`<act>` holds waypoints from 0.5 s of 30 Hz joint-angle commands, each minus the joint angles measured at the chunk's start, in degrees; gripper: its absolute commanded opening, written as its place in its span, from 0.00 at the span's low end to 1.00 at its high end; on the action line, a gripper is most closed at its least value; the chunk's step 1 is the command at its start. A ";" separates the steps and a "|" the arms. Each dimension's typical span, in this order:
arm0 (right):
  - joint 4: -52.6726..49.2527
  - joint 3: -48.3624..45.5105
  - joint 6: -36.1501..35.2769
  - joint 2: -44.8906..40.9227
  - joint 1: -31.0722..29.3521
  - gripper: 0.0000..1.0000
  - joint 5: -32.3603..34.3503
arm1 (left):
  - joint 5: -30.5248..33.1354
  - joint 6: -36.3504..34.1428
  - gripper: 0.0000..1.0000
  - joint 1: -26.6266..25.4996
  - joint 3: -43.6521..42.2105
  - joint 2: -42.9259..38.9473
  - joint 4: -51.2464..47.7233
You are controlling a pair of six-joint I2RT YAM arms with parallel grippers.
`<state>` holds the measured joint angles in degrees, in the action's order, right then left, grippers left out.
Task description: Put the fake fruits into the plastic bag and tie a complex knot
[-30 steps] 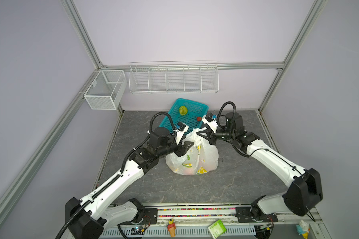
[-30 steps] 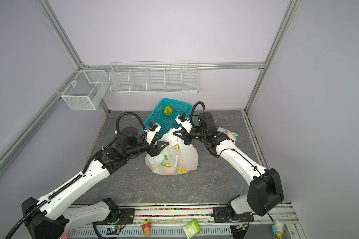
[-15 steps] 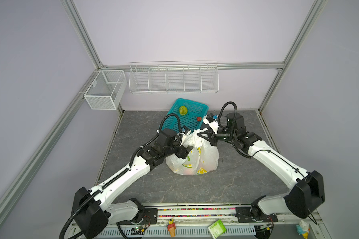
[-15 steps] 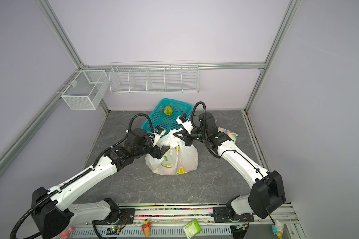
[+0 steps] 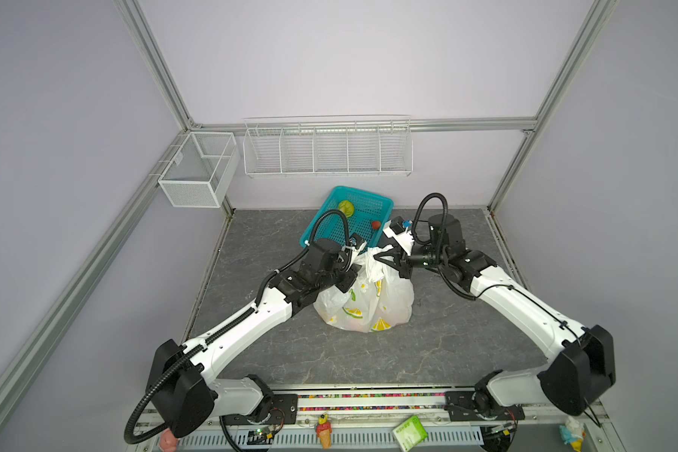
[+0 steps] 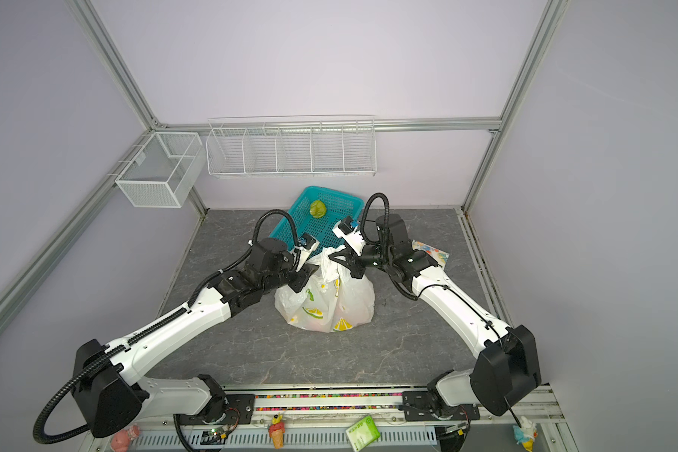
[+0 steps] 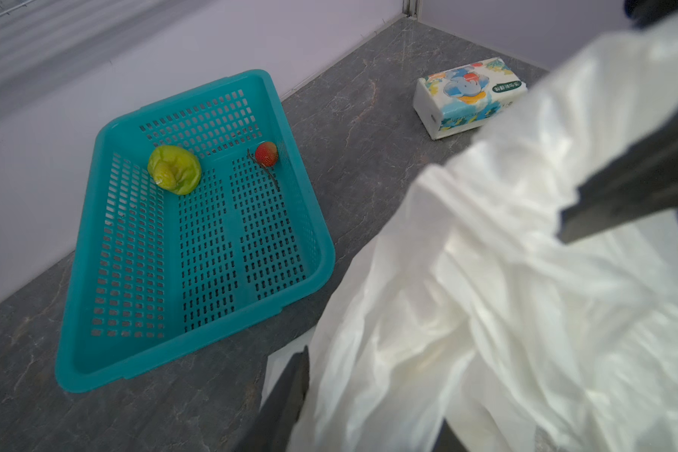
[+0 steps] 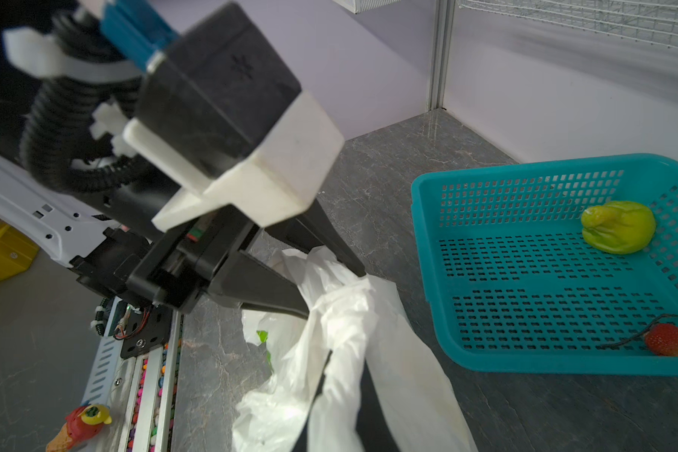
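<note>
The bag is seated mid-table, just nearer than the basket. Its gathered top is pinched tightly by the right gripper. The left gripper is placed around it, with its grip undeterminable.

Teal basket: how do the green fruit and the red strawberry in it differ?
The yellow-green dented plastic fruit is clearly bigger than the small red plastic strawberry. The green fruit looks crumpled; the strawberry trails a thin dark stem. The green fruit lies nearer one long wall, the strawberry beside the opposite one. Both lie loose in the teal perforated plastic basket, apart.
</note>
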<state>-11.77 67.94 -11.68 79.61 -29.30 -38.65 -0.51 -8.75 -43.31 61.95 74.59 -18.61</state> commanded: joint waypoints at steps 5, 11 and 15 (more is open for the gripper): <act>-0.91 -0.61 -6.66 -1.64 -0.35 0.08 1.76 | -1.65 5.30 0.02 0.07 1.74 -4.62 2.06; 2.33 -2.73 -10.35 -1.35 -2.22 0.09 7.20 | -6.85 10.94 0.00 0.07 1.56 -5.74 2.14; 5.31 -4.04 -11.65 -0.89 -3.44 0.09 12.53 | -8.66 13.09 0.00 0.07 0.43 -6.77 2.68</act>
<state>-8.58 65.80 -19.59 79.02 -32.16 -31.66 -6.46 0.78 -43.51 62.02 70.28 -18.31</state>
